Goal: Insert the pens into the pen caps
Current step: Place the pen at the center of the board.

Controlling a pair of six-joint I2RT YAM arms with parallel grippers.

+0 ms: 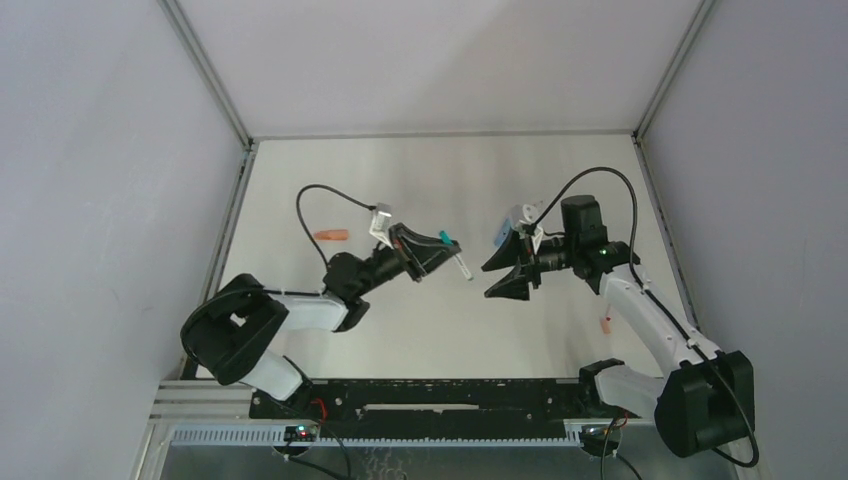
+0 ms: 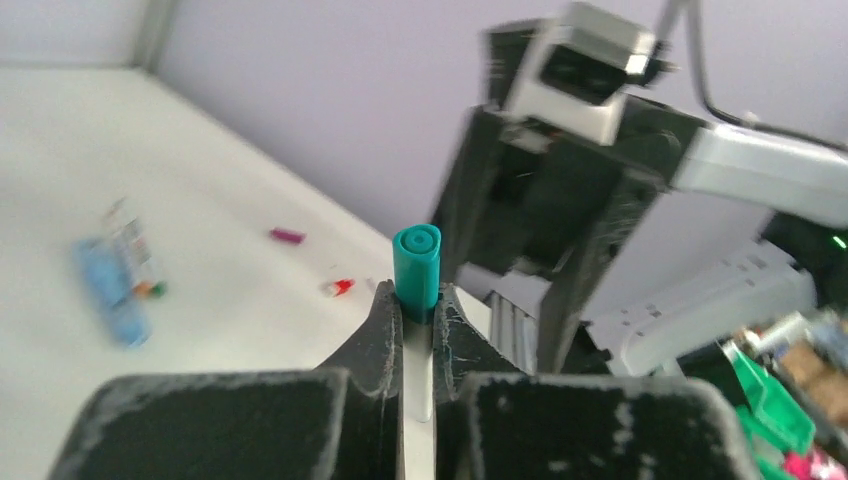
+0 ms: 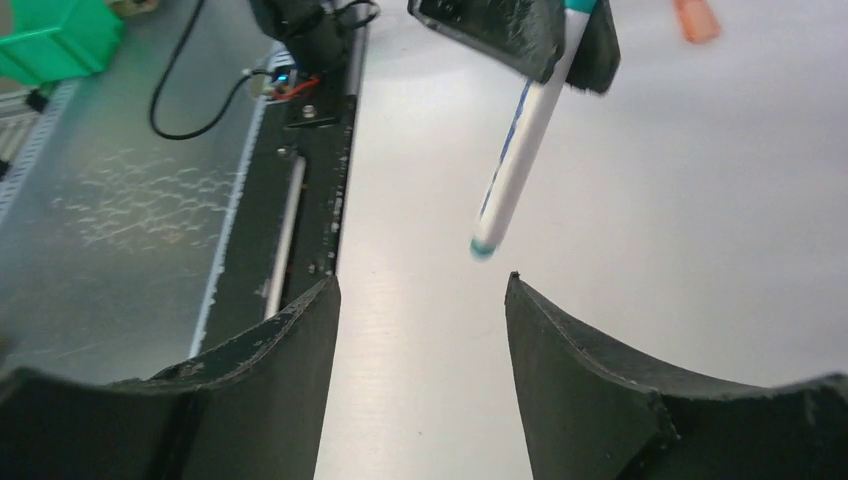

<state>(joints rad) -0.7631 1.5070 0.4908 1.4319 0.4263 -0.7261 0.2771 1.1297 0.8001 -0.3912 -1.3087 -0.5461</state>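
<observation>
My left hand (image 1: 428,250) is pinched shut on the pen (image 3: 520,150). It grips the white barrel just below the teal cap (image 2: 417,268), and holds it in the air over the middle of the worktop (image 1: 400,170). I judge that I hold it so high on the barrel to brace the joint while leaving the rest of the pen free for the other hand. My right hand (image 3: 420,285) faces it with its jaws spread wide and nothing between them. The barrel's small teal end hangs just beyond my right fingertips, touching neither.

The left wrist view looks straight along the pen. It shows the cap's closed end and its skirt sitting down against my fingers (image 2: 385,330), so the cap looks seated, though I cannot see the seam itself. That view hides the barrel's length. The right wrist view shows the length, slanting down from the left hand's pads, but cuts off the cap.

From above, both hands meet near the centre. A salmon cap (image 1: 331,236) lies well apart toward the left edge. Only the left wrist view catches a magenta cap (image 2: 287,236) by the far edge; it is blurred.
</observation>
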